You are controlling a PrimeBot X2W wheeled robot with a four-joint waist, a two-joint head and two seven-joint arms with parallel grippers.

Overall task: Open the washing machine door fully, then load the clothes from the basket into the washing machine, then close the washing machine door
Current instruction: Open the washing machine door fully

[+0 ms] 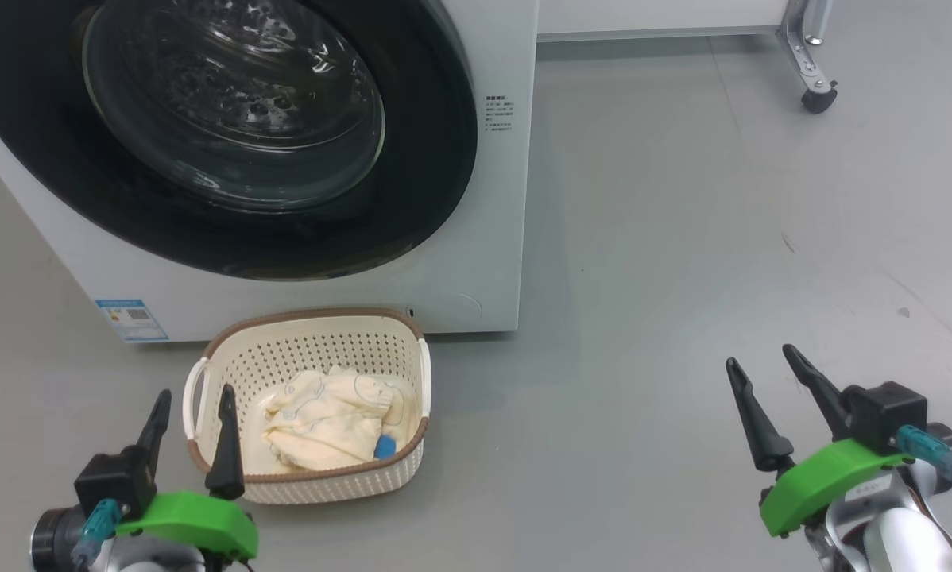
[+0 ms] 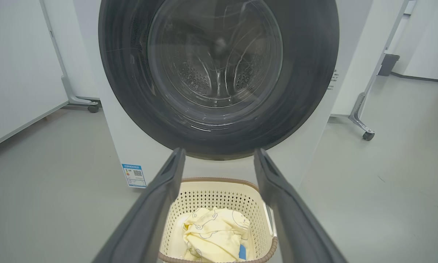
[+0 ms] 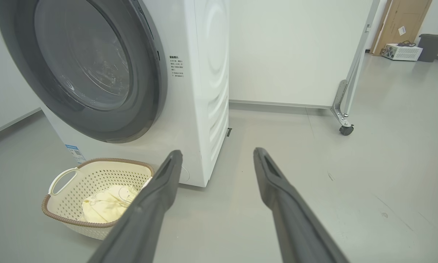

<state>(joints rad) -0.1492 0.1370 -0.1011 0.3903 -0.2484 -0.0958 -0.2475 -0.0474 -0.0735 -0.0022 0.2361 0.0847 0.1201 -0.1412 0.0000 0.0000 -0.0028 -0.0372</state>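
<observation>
The white washing machine [image 1: 492,238] stands at the upper left with its round black-rimmed door [image 1: 230,119] shut against its front. On the floor before it sits the cream perforated basket [image 1: 309,342] with pale yellow clothes [image 1: 325,425] and a blue patch inside. My left gripper [image 1: 192,397] hovers open over the basket's near-left edge, holding nothing. My right gripper [image 1: 762,361] is open and empty over bare floor, far to the right of the basket. The left wrist view looks at the door [image 2: 219,73] and the basket [image 2: 219,193] between my fingers. The right wrist view has the basket [image 3: 94,179] at lower left.
A blue-edged sticker [image 1: 132,318] is low on the machine's front. A white partition on a castor [image 1: 818,99] stands at the back right. Grey floor [image 1: 683,278] stretches open to the machine's right. A bin [image 3: 433,45] and a white crate [image 3: 401,51] sit far back.
</observation>
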